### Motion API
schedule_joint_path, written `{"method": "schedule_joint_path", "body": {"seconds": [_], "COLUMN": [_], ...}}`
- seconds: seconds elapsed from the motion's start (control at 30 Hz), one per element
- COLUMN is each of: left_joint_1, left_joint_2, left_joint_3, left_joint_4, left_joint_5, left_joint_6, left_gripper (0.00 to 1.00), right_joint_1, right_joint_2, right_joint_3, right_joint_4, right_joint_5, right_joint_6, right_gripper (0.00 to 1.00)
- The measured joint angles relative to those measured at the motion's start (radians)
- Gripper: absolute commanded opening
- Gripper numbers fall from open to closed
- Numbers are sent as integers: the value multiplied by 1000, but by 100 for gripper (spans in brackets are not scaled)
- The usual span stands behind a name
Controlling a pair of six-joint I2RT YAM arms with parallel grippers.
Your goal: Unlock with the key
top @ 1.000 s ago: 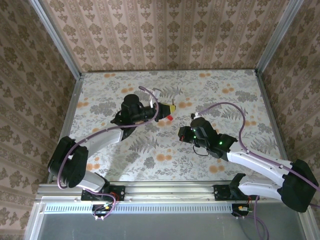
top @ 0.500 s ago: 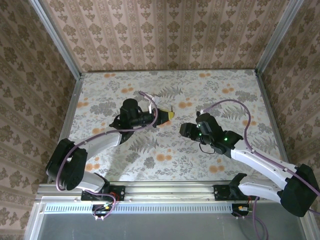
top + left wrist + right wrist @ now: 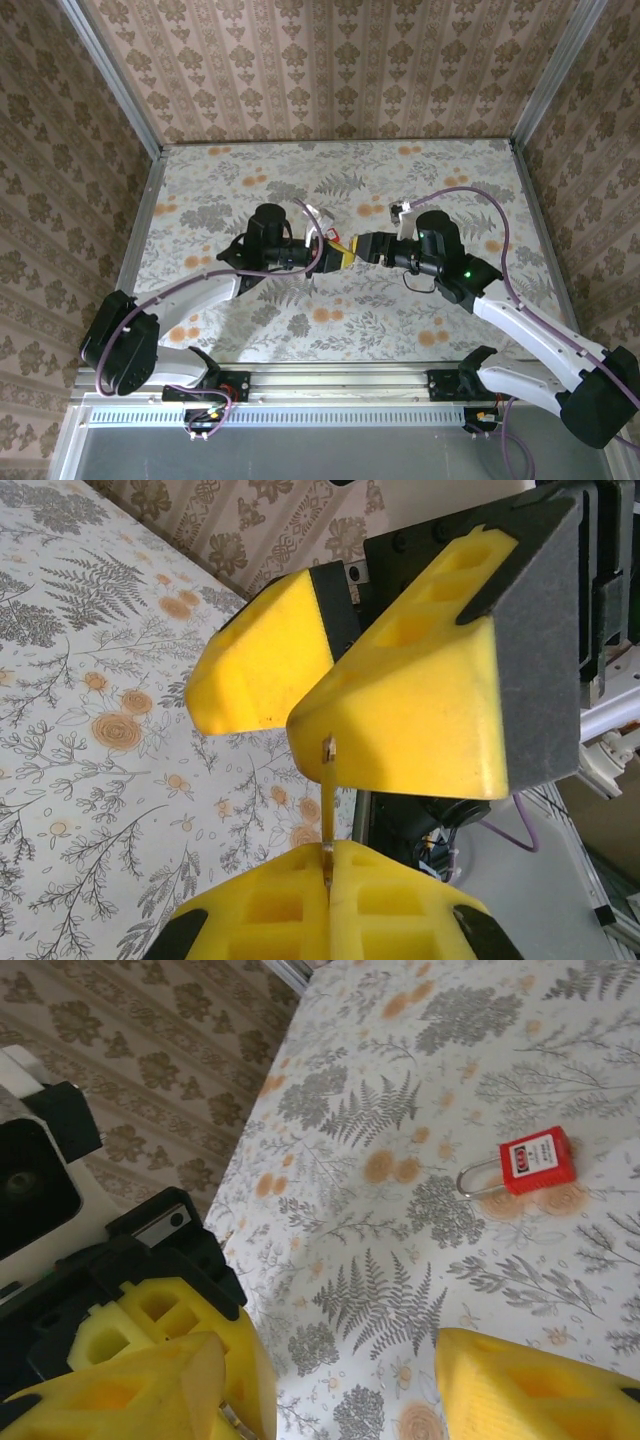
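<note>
The left arm's yellow fingers [image 3: 400, 905] are closed on the thin metal key [image 3: 327, 800]. The right arm's yellow fingers [image 3: 530, 1385] stand open at its tip. The red padlock [image 3: 535, 1162] lies apart on the floral worktop [image 3: 400, 1250]. If the right fingers close off-centre, they could knock the key loose.

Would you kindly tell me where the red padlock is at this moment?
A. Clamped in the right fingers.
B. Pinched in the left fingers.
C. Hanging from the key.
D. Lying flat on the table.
D: the right wrist view shows the red padlock lying flat on the table, with nothing gripping it.
</note>
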Motion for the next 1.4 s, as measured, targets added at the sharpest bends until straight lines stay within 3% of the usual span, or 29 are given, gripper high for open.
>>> {"method": "schedule_joint_path", "body": {"seconds": [0.27,0.7,1.03,1.4], "left_joint_1": [-2,-15,-36,-35], "left_joint_2": [31,77,84,105], "left_joint_3": [40,86,111,138], "left_joint_4": [-62,-110,-120,-149], "left_joint_5": [50,75,83,128], "left_joint_6": [42,83,91,104], "left_gripper": [0,0,0,0], "right_joint_1": [-2,0,3,-4], "right_joint_2": [-30,-163,-70,-81], "right_joint_3": [-50,-50,-56,-95], "right_joint_4": [68,49,96,127], "right_joint_5": [-37,-84,-146,-149], "right_joint_6": [13,-18,-14,-13], "right_gripper": [51,55,39,6]}}
